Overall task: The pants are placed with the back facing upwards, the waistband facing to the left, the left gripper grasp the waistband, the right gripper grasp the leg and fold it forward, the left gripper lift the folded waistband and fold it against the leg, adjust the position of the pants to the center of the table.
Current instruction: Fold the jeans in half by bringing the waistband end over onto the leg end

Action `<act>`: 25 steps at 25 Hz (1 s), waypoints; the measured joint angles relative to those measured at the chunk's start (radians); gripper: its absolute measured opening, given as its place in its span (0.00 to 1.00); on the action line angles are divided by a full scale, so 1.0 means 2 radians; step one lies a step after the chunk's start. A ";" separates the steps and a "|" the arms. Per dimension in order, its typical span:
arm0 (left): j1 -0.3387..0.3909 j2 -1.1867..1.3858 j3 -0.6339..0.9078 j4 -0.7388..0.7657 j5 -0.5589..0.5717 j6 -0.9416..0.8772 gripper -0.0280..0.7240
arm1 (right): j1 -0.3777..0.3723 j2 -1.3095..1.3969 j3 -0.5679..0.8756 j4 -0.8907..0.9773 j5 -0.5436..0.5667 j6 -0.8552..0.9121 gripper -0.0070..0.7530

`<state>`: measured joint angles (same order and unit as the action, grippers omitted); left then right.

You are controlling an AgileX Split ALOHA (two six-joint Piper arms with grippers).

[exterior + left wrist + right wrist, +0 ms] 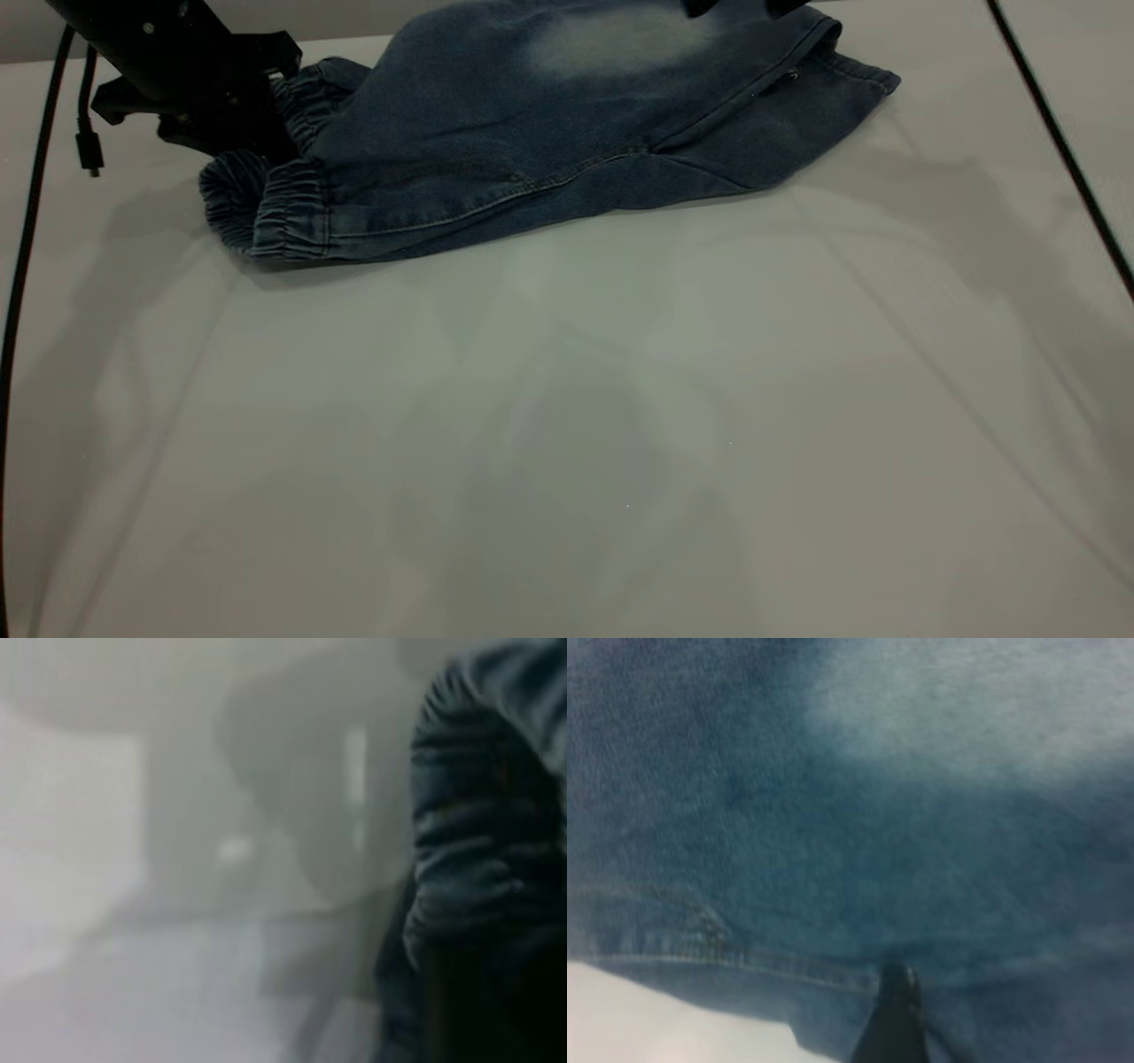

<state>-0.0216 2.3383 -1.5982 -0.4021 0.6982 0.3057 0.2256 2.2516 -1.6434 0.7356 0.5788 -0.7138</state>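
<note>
The blue denim pants (532,133) lie at the far side of the table (567,425), folded lengthwise. The leg (620,40) with its pale faded patch is on top. The gathered elastic waistband (283,208) points left. My left gripper (226,120) is black and sits at the waistband's far left corner, with bunched elastic denim (478,868) pressed close round its dark jaws. Dark parts of my right gripper (702,7) show at the top edge above the leg. In the right wrist view, one black finger (897,992) lies on the denim (833,815) near a stitched seam, and the other finger is hidden.
A black cable (27,221) hangs down the left side and another cable (1063,151) runs along the right. The pale table stretches wide in front of the pants.
</note>
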 joint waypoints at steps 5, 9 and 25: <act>0.000 0.000 -0.001 0.000 0.008 0.000 0.08 | 0.021 0.019 -0.005 0.000 -0.065 0.000 0.73; 0.000 -0.012 -0.001 0.006 0.044 0.001 0.07 | 0.031 0.038 -0.005 0.002 -0.097 0.000 0.73; 0.000 -0.114 -0.019 0.093 0.181 -0.003 0.07 | 0.037 0.057 -0.005 0.022 -0.113 -0.001 0.73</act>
<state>-0.0216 2.1095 -1.6367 -0.2158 1.0592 0.2988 0.3001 2.3646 -1.6535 0.7796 0.3524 -0.7148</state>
